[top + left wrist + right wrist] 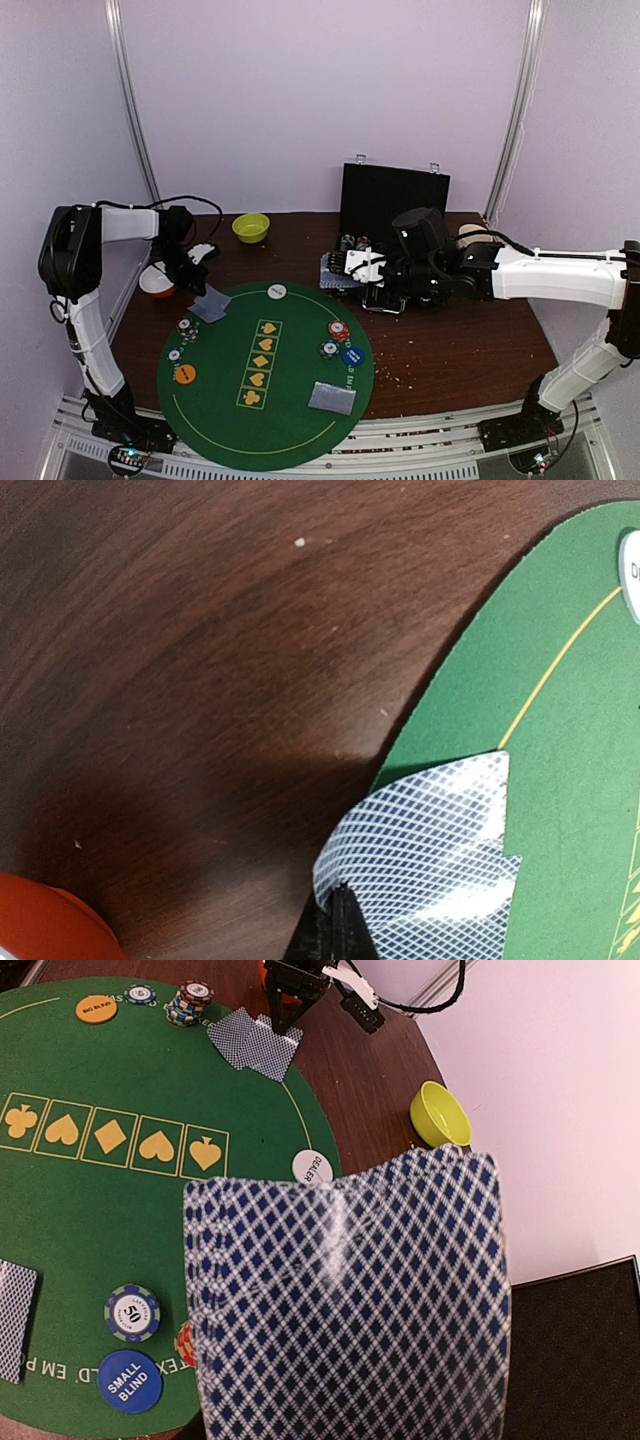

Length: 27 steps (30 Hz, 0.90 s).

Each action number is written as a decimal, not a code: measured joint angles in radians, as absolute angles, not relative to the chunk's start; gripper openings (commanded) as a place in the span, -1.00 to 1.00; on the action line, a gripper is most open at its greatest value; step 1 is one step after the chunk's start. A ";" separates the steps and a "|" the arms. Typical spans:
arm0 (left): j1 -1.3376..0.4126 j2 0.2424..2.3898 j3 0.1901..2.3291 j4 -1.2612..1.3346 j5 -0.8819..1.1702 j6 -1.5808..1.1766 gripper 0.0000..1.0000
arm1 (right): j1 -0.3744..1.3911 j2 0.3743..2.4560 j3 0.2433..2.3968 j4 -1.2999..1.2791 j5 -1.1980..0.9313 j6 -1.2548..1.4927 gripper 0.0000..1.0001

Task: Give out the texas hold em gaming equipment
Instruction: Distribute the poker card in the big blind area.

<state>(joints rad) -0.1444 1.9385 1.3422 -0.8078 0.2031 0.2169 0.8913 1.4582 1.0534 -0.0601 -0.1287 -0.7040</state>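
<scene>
The left gripper point(335, 930) has its jaws clenched on the far edge of a pair of cards point(430, 850). The pair lies half on the round green felt mat point(290, 420) and half over the dark, grained wooden desk point(200, 680), at one player's seat. We judge that it is being laid there as that seat's hand, since another pair point(332, 398) lies at the mat's near right edge.

The right gripper point(352, 268) hangs beyond the mat's far right edge, its jaws grasping the fanned deck point(350, 1300). The thin, glossy cards show blue-and-white lattice backs, spread so that single cards can be taken.

The smooth white dealer button point(313, 1167), the blue small-blind disc point(132, 1382) and a ridged striped chip point(132, 1312) lie flat on the felt.
</scene>
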 measured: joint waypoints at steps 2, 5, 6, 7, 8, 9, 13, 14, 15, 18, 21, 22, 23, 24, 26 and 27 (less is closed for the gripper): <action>-0.149 1.938 1.346 -0.807 0.198 0.226 -0.96 | 0.891 1.458 1.053 -0.060 -0.129 -0.704 -0.05; -0.153 1.939 1.348 -0.802 0.194 0.239 -0.96 | 0.891 1.458 1.053 -0.061 -0.131 -0.704 -0.05; -0.154 1.940 1.348 -0.801 0.193 0.244 -0.96 | 0.891 1.458 1.053 -0.062 -0.132 -0.704 -0.05; -0.155 1.941 1.348 -0.798 0.192 0.250 -0.96 | 0.891 1.458 1.053 -0.063 -0.132 -0.704 -0.05; -0.157 1.942 1.348 -0.794 0.189 0.258 -0.95 | 0.891 1.458 1.053 -0.065 -0.134 -0.703 -0.05; -0.159 1.943 1.348 -0.791 0.188 0.262 -0.95 | 0.891 1.458 1.053 -0.066 -0.135 -0.703 -0.05; -0.171 1.944 1.348 -0.781 0.186 0.290 -0.95 | 0.892 1.458 1.053 -0.067 -0.137 -0.703 -0.05; -0.173 1.944 1.348 -0.781 0.186 0.296 -0.95 | 0.891 1.458 1.053 -0.067 -0.137 -0.702 -0.05; -0.176 1.944 1.348 -0.779 0.187 0.304 -0.95 | 0.891 1.458 1.053 -0.068 -0.137 -0.702 -0.05; -0.181 1.948 1.348 -0.778 0.191 0.320 -0.95 | 0.891 1.458 1.053 -0.073 -0.137 -0.701 -0.05; -0.183 1.955 1.348 -0.778 0.190 0.330 -0.95 | 0.891 1.458 1.053 -0.077 -0.137 -0.701 -0.05; -0.183 1.959 1.348 -0.777 0.186 0.332 -0.94 | 0.891 1.458 1.053 -0.077 -0.137 -0.701 -0.05; -0.184 1.963 1.348 -0.776 0.180 0.332 -0.92 | 0.891 1.458 1.053 -0.078 -0.137 -0.701 -0.05; -0.185 1.967 1.349 -0.776 0.174 0.332 -0.87 | 0.891 1.458 1.053 -0.080 -0.137 -0.701 -0.05; -0.186 1.975 1.349 -0.773 0.167 0.333 -0.74 | 0.891 1.458 1.053 -0.081 -0.137 -0.701 -0.05; -0.187 1.979 1.349 -0.770 0.163 0.335 -0.69 | 0.891 1.458 1.053 -0.081 -0.137 -0.701 -0.05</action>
